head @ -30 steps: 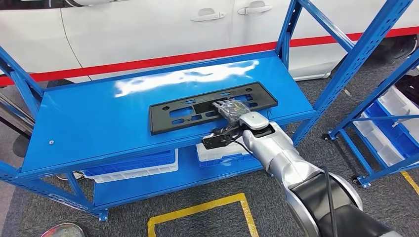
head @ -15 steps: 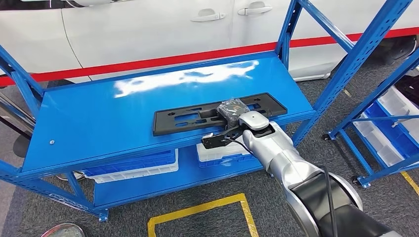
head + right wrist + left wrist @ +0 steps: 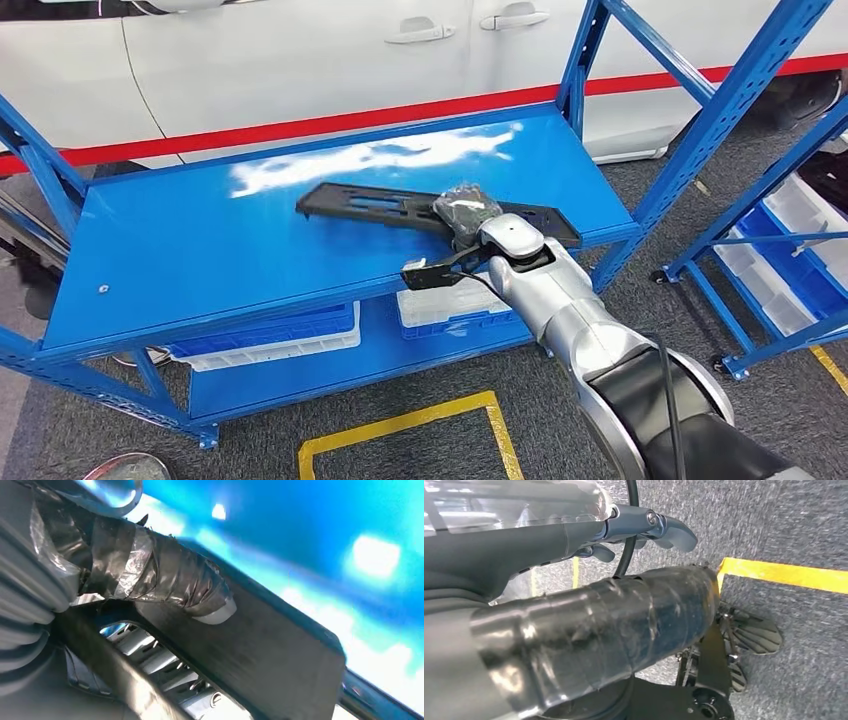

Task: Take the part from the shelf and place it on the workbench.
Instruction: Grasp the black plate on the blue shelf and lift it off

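Observation:
The part (image 3: 370, 205) is a long black plastic plate with slots. It is tilted up off the blue upper shelf (image 3: 200, 250), with its right end near the shelf's front edge. My right hand (image 3: 462, 212) grips it near the middle. In the right wrist view the taped thumb (image 3: 165, 580) presses on the plate's dark surface (image 3: 280, 660), with the glossy blue shelf (image 3: 310, 520) beyond. My left hand (image 3: 624, 580) hangs over grey carpet, holding nothing, its fingers (image 3: 659, 525) apart from the thumb.
A white car with a red stripe (image 3: 300, 60) stands behind the shelf. Blue uprights (image 3: 700, 130) frame its right side. White and blue bins (image 3: 270, 340) sit on the lower shelf. Another rack with bins (image 3: 790, 250) is at the right. Yellow tape (image 3: 410, 425) marks the floor.
The plate lay flat a second ago; my right hand closed on it, slid it slightly right, then raised and tilted it off the shelf.

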Tool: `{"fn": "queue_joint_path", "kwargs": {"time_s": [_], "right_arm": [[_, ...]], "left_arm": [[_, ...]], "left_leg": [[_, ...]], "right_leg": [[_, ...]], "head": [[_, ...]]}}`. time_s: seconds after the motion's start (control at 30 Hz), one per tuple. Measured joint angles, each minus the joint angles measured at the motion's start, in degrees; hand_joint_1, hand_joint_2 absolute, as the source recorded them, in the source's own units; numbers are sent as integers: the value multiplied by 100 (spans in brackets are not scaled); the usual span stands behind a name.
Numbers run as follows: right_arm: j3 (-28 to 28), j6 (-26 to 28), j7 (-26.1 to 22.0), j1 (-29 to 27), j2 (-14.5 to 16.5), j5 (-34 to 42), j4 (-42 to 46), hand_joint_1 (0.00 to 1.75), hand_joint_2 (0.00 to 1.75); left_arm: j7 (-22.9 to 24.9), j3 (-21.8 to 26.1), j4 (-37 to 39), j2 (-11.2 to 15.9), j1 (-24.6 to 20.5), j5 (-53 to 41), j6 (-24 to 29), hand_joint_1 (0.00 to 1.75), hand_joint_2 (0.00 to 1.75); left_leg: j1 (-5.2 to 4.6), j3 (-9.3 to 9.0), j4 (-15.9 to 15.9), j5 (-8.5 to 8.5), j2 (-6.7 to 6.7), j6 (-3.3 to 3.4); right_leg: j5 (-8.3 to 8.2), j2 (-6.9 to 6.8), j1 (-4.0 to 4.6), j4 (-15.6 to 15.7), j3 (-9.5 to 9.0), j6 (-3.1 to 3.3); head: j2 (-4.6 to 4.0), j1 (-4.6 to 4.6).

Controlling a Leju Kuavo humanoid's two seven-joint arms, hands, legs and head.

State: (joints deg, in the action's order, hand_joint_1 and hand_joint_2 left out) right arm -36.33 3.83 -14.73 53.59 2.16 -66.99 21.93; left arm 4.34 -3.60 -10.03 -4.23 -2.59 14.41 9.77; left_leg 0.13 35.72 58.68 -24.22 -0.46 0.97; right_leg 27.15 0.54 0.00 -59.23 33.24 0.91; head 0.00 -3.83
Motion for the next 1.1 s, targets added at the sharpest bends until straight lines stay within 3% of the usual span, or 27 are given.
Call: {"fn": "queue_joint_path", "kwargs": {"time_s": [0.03, 0.17, 0.3, 0.43, 0.67, 1.07, 1.1], "right_arm": [[0, -12, -7, 48, 7, -5, 121, 175, 175], [-26, -325, 50, 209, -20, 52, 976, 175, 175], [-139, -1194, 383, 471, -428, 407, 2458, 175, 175], [-230, -1709, 419, 887, -888, 805, 3650, 175, 175], [-542, -1811, 424, 1161, -1217, 1007, 4456, 175, 175], [-1362, -1684, 405, 1122, -1621, 1086, 4820, 175, 175], [-1407, -1687, 401, 1115, -1640, 1113, 4831, 175, 175]], "left_arm": [[-23, 10, 0, -4, 0, 1, 11, 0, 175], [-280, 46, 0, -10, 26, -109, 40, 0, 175], [-1300, 49, 0, -26, 54, -386, -146, 0, 175], [-1745, 71, 0, -29, 122, -294, -766, 0, 0], [-1880, 133, 0, -30, 120, -224, -954, 0, 0], [-1790, 180, 0, -38, 104, -243, -730, 0, 0], [-1781, 182, 0, -38, 102, -249, -716, 0, 44]], "left_leg": [[0, 0, 0, 0, 0, 0], [0, 6, 1, 3, 1, -2], [0, 21, 3, 3, -16, -1], [-2, 29, 2, 0, -13, 0], [-4, 23, 2, -3, 1, 3], [-2, 23, 2, -1, 0, 1], [-2, 23, 2, -1, 0, 1]], "right_leg": [[0, 1, 0, 0, 1, 0], [0, 0, -1, 0, 13, 0], [3, -20, -3, 0, 22, -3], [5, -10, -5, 0, 26, -5], [5, 4, -6, 1, 28, -6], [5, 0, -4, -1, 28, -5], [5, 0, -4, -1, 28, -5]], "head": [[0, 0], [0, 0], [0, -1], [0, 0], [0, -1], [0, 0], [0, 0]]}}
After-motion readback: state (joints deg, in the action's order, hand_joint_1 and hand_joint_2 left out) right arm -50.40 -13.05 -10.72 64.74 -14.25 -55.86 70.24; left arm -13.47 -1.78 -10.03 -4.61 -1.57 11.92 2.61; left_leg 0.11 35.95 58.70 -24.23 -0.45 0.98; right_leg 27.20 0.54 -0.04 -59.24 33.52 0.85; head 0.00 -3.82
